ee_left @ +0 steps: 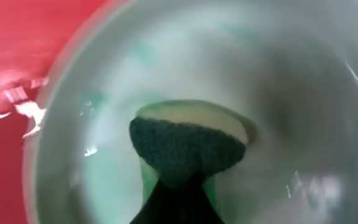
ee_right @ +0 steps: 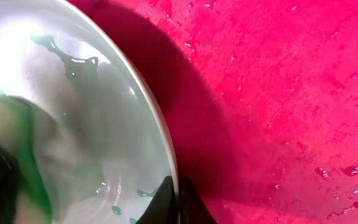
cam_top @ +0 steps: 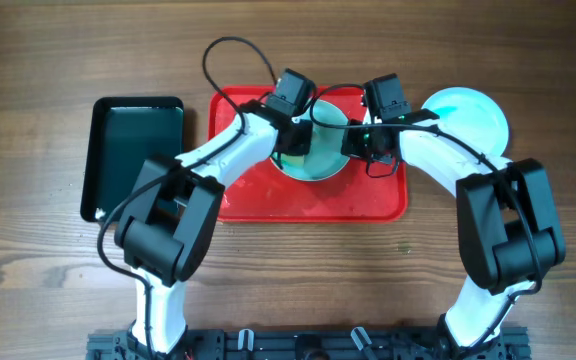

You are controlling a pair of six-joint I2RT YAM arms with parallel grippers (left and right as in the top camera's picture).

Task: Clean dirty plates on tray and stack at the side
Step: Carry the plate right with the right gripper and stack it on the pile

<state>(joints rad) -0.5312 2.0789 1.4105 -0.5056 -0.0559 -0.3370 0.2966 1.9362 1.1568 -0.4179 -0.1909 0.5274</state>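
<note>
The pale round shallow plate point(cam_top: 320, 165) I'm working on lies inside the large red rectangular plastic tray point(cam_top: 308, 200), toward its far half. Both arms reach in over it, one from each side.

On the left wrist view, the left gripper point(ee_left: 174, 193) is clamped on a small sponge with a dark green scouring face and a pale foam back point(ee_left: 185, 144). The sponge is pressed into the plate's wet inner surface near the middle.

On the right wrist view, the right gripper point(ee_right: 178, 204) is drawn in to a narrow pinch at the plate's rim. It looks as if one fingertip is inside the rim and the other outside, over the tray. A teal-green smear point(ee_right: 67, 57) sits on the plate's inside near the edge, and a few small blobs of the same colour lie close to the fingertips. The tray floor beside the plate is wet, with scattered water droplets point(ee_right: 353, 169).

Further out, a second round plate, pale turquoise point(cam_top: 473, 115), rests on the wooden table point(cam_top: 28, 60) just off the tray's far right corner, partly hidden by the right arm. I cannot tell whether anything lies under it. On the tray's left, close beside it, is a smaller dark green rectangular tray point(cam_top: 133, 150).
</note>
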